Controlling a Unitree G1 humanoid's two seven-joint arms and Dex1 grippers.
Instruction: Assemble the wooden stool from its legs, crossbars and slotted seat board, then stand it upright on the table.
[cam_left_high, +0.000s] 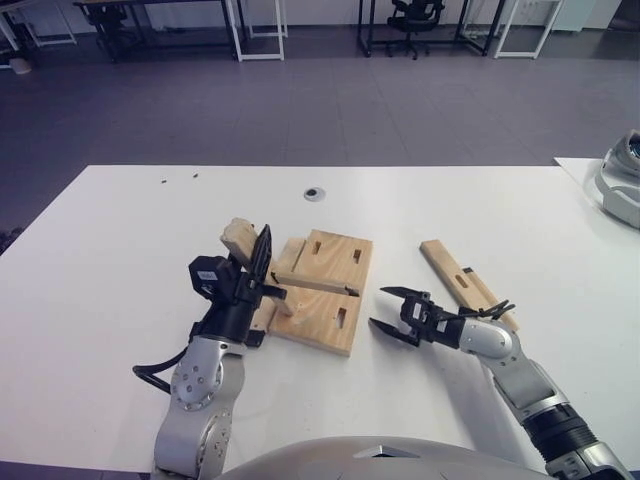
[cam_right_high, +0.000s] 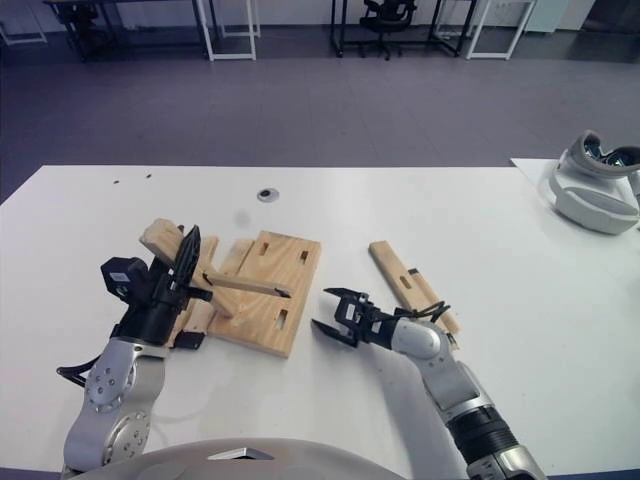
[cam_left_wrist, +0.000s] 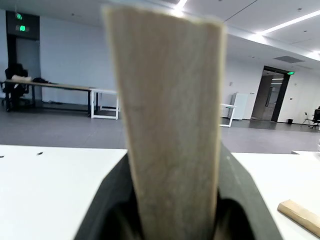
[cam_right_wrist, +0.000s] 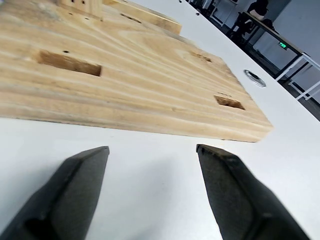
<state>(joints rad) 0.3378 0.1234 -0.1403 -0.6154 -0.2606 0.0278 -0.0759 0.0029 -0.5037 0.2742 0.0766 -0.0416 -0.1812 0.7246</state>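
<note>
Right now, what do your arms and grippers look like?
Left arm and right arm: silver-grey, rounded joints. Left gripper and right gripper: two black tapered fingers each. A black cable loops by the left arm; black wires cross the right wrist.

White table; round grommet near its far edge; headset at right

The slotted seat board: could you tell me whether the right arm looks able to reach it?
Probably yes: the open right gripper is just beside the slotted seat board, with only bare table between them.
</note>
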